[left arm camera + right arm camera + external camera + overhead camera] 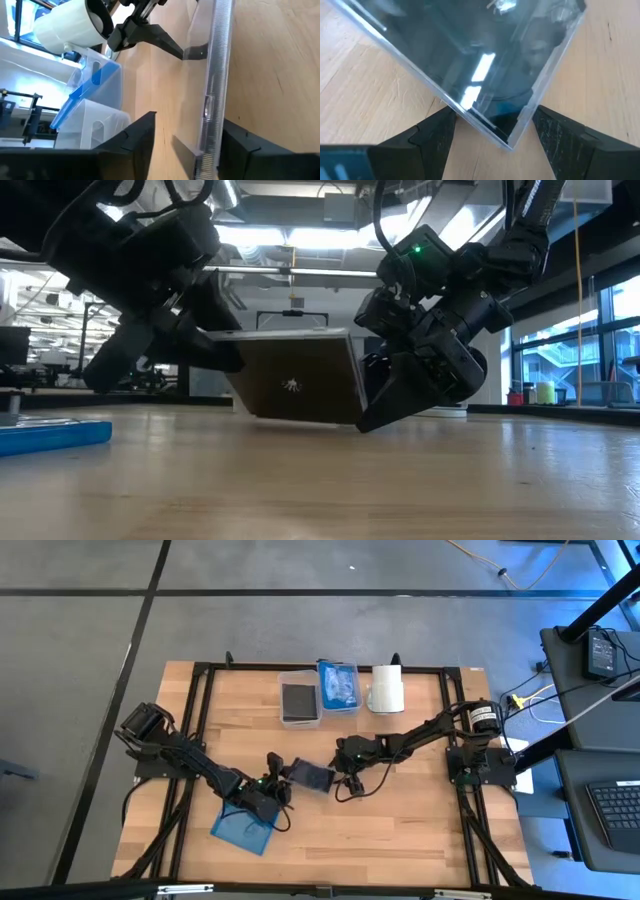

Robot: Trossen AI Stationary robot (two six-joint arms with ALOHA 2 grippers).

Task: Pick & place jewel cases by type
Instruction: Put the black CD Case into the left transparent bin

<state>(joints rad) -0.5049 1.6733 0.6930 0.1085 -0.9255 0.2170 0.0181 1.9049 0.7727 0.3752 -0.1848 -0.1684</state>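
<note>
Wooden table (400,810) with two dark arms meeting near its middle.

From above only:
- dark grey jewel case (312,777) between left gripper (280,772) and right gripper (345,778)
- blue jewel case (243,831) flat on the near left, just beside the left arm
- at the far edge, left bin (299,675) with dark cases, right bin (337,663) with blue ones, and white mug (386,690) to their right

From table height only: dark case tilted, with its left side raised and its right lower corner close to the wood.

From the left wrist: case seen edge-on, touching one finger (240,145), with a clear gap to the other, so not yet clenched. From the right wrist: corner of the case inside that claw. Cannot tell whether grasping or only around it.

Free wood on the near right and the far left. Both claws close at opposite edges of the dark case, with little room between them.

Count: one dark case in the air, one blue on the table, two bins, one mug. Number stacked inside each bin not readable.
</note>
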